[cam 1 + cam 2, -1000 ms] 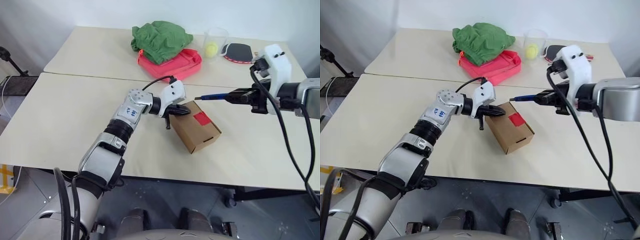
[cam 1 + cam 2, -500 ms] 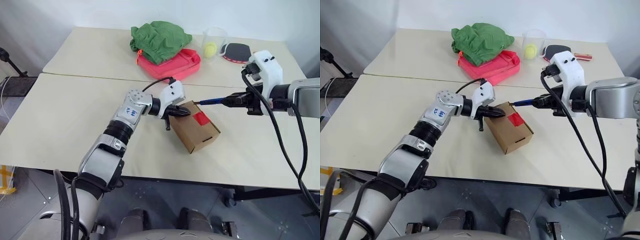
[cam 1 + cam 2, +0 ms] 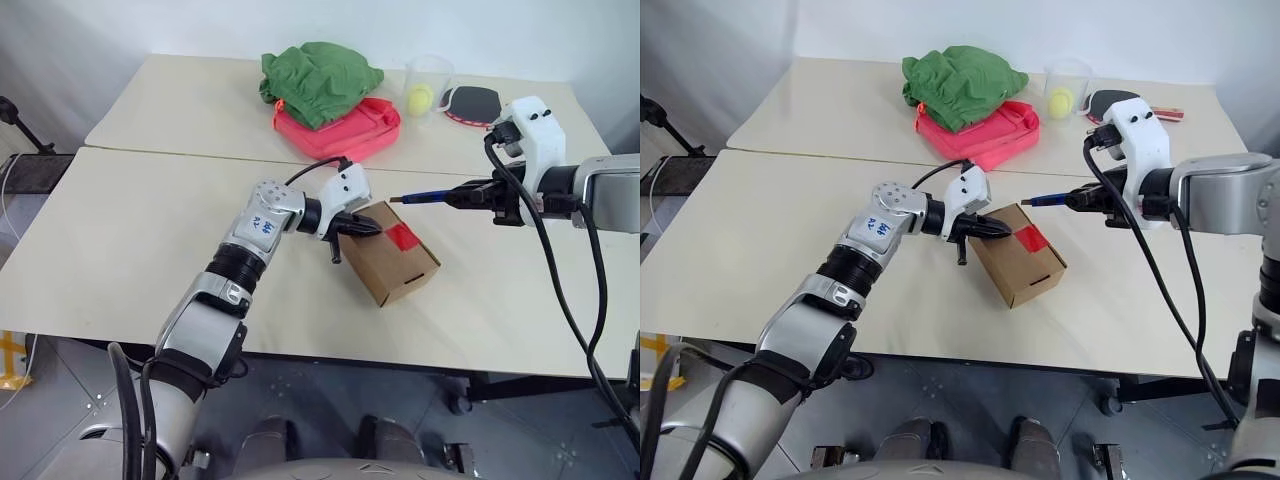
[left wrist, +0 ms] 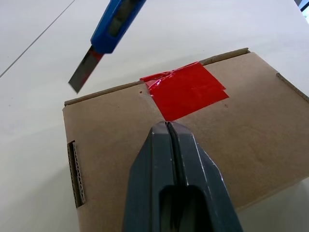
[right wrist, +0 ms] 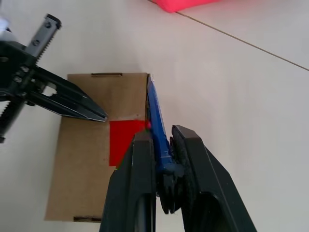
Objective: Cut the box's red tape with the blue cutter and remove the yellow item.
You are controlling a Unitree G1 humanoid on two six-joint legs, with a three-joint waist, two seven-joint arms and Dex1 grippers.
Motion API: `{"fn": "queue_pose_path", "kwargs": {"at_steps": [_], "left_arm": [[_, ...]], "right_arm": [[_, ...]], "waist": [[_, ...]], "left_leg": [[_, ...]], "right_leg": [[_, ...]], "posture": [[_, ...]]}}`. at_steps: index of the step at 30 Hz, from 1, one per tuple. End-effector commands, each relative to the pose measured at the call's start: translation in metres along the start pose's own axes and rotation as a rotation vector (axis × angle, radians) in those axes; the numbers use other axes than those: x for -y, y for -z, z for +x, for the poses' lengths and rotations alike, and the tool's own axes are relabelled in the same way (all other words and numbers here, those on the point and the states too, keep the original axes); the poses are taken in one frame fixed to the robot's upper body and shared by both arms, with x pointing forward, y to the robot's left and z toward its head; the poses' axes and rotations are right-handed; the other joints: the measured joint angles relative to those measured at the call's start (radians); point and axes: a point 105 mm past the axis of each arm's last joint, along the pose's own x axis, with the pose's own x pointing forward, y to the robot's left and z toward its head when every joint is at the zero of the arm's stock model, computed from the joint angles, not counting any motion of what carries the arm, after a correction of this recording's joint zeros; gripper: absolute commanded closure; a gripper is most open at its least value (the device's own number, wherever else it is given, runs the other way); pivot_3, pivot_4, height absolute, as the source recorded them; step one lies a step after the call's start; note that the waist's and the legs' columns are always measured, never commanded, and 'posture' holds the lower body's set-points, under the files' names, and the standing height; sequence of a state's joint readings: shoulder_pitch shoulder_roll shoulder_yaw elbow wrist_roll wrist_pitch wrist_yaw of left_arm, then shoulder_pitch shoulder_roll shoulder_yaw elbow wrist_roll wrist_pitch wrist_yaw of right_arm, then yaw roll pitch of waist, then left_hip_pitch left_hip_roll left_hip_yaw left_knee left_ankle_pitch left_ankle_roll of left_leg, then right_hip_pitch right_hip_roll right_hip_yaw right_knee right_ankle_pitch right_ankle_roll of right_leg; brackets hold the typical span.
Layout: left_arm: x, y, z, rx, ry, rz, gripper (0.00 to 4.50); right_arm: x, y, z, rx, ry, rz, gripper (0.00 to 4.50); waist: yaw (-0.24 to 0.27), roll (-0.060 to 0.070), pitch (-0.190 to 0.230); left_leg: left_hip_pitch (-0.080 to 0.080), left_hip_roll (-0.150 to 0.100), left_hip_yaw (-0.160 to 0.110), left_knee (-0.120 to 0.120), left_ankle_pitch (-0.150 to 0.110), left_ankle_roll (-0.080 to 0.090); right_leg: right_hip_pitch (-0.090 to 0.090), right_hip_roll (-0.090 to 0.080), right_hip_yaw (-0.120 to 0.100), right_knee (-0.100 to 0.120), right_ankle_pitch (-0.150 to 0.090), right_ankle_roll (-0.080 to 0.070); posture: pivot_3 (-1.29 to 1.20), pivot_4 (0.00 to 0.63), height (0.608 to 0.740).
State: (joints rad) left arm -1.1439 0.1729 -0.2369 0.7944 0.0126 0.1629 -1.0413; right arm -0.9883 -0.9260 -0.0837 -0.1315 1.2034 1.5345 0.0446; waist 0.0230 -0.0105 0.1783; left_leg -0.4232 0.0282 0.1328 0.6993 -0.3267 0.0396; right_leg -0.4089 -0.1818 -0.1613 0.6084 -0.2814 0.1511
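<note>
While both arms hang over the near table, the scene reads as follows.

Left gripper: fingers pressed together with no gap, tips resting on the top face of the box, holding nothing.
Right gripper: fingers narrow, clamped on the handle of the blue cutter, held above the table off the far right side of the box.
Blue cutter: slim and blue, sticking out of the right gripper toward the left gripper; its bare blade hangs in the air just past the box's far edge, clear of the cardboard.
Box: brown cardboard, lying flat on the table directly under the left fingertips, flaps shut, tab slot on the side away from that gripper.
Red tape: square patch on the box's top, just beyond the left fingertips and reaching the far edge, below and beside the blade.
Yellow item: cannot tell; nothing of it shows outside the closed box.
Far table, beyond both grippers: green cloth on a pink-red bag, a clear cup with a yellow-green ball inside, a paddle.
</note>
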Motion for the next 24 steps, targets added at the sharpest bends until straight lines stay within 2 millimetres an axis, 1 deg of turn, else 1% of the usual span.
{"fn": "queue_pose_path", "kwargs": {"at_steps": [1, 11, 18, 24], "left_arm": [[0.005, 0.011, 0.001, -0.039, 0.015, -0.011, 4.5], [0.004, 0.012, -0.001, -0.043, 0.008, -0.012, 4.5], [0.005, 0.014, -0.002, -0.045, 0.008, -0.017, 4.5], [0.003, 0.013, -0.003, -0.047, 0.0, -0.018, 4.5]], "right_arm": [[-0.003, -0.005, -0.006, 0.037, -0.002, -0.019, 4.25], [0.0, 0.001, -0.005, 0.017, 0.016, -0.02, 4.25], [0.005, 0.0, -0.011, 0.028, 0.02, -0.011, 4.25], [-0.003, 0.011, -0.008, 0.002, -0.038, -0.014, 4.25]], "waist": [[-0.001, 0.0, 0.0], [-0.002, 0.0, 0.0], [-0.001, 0.0, 0.0], [-0.002, 0.0, 0.0]], "left_leg": [[0.0, 0.0, 0.0, 0.0, 0.0, 0.0], [0.001, 0.0, 0.0, 0.0, 0.0, 0.0], [0.001, 0.0, 0.0, 0.0, 0.0, 0.0], [0.001, 0.0, 0.0, 0.0, 0.0, 0.0]], "right_leg": [[0.0, 0.0, 0.0, 0.0, 0.0, 0.0], [0.0, 0.0, 0.001, 0.001, 0.0, 0.0], [0.0, 0.0, 0.001, 0.001, 0.0, 0.0], [0.0, 0.0, 0.001, 0.002, 0.0, 0.0]], "posture": [[0.0, 0.15, 0.74], [0.0, 0.15, 0.74], [0.0, 0.15, 0.74], [0.0, 0.15, 0.74]]}}
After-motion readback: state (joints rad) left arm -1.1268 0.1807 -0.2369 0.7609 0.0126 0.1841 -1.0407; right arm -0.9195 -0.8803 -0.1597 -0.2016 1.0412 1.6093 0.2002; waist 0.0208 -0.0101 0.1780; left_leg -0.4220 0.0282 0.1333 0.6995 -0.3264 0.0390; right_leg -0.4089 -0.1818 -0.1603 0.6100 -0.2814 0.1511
